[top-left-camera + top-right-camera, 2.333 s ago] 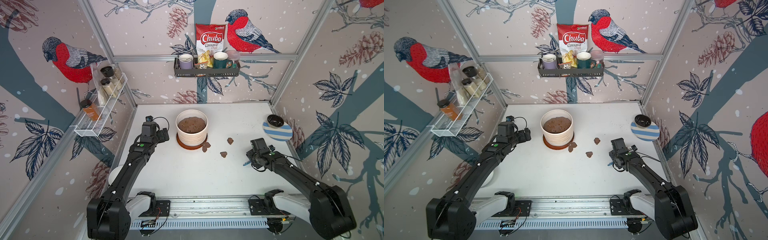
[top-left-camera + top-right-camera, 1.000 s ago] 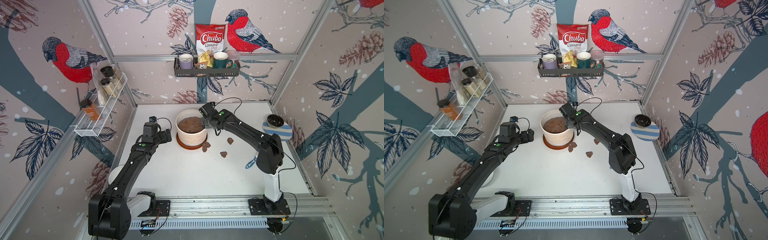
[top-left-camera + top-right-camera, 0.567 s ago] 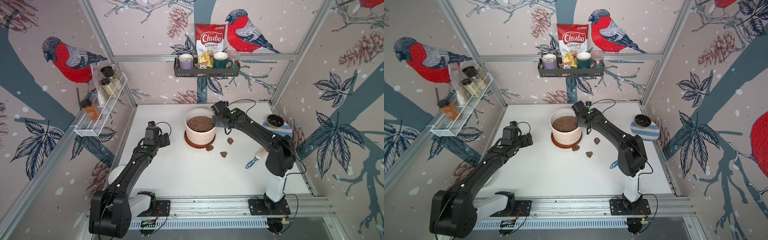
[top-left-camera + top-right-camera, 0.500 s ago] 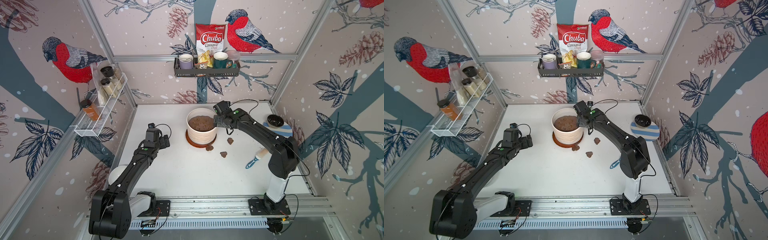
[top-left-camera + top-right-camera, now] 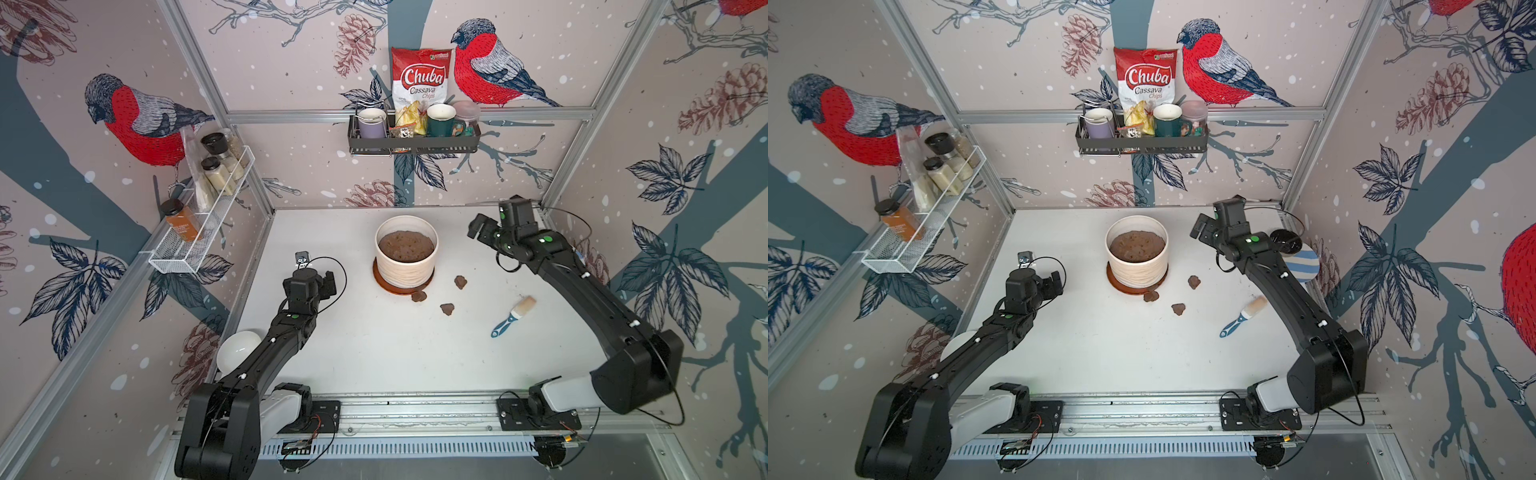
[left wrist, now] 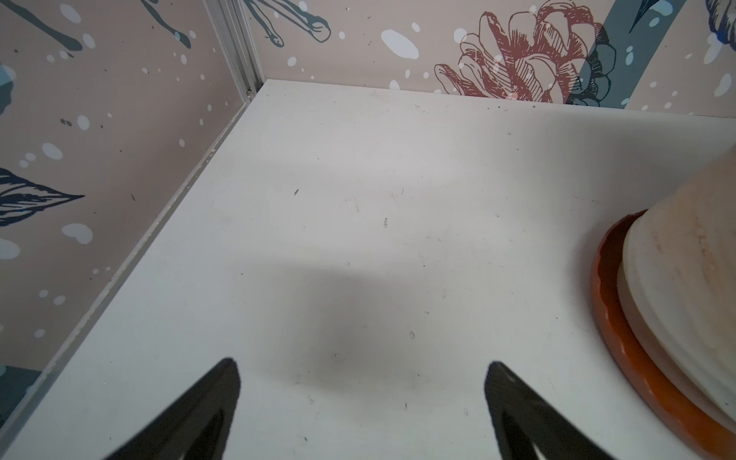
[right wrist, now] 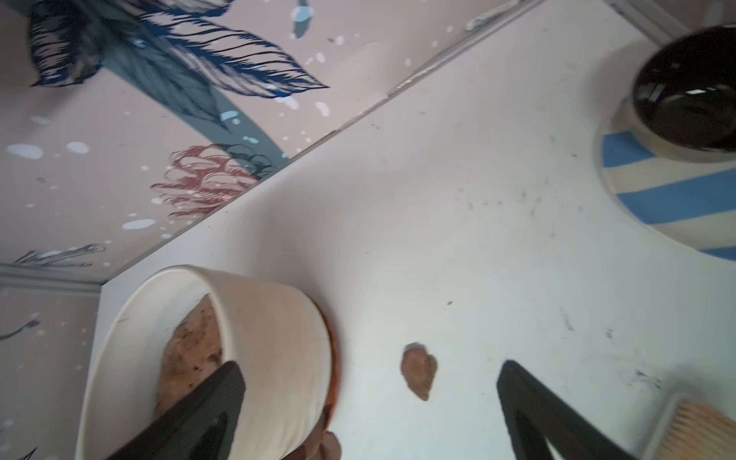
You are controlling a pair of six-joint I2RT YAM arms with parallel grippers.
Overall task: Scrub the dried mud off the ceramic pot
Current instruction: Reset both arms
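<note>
Grippers: left gripper (image 6: pixel 361 364) and right gripper (image 7: pixel 370 366) both spread wide, nothing held in either.
Left gripper place: low over bare desk (image 6: pixel 358 199), on the left of the ceramic pot (image 5: pixel 405 272), near it but not touching.
Right gripper place: raised above the desk on the pot's right, toward the back wall, aimed at the pot and clear of it.
Ceramic pot: upright on its brown saucer (image 6: pixel 621 326), mid-desk toward the back, brown soil filling it to just under the rim.
Dried mud: three lumps of dried mud (image 5: pixel 419 296) on the desk at the pot's front right; nearest one just beside the saucer's edge, the other two farther out and apart from each other.
Brush: brush (image 5: pixel 513 316) flat on the desk to the right of the lumps, blue handle, pale bristles, apart from both grippers.
Pot wall: ribbed front free of lumps in both top views; faint tan streaks in the left wrist view; back side hidden.
Done, as a judgement: lumps seemingly off the pot, so most of the scrubbing looks finished.
Left, as a judgement: perhaps the streaks and the unseen back; brush to be picked up for either.
Bystanders: black bowl (image 5: pixel 1285 242) on a striped plate (image 5: pixel 1304 266) by the right wall.
</note>
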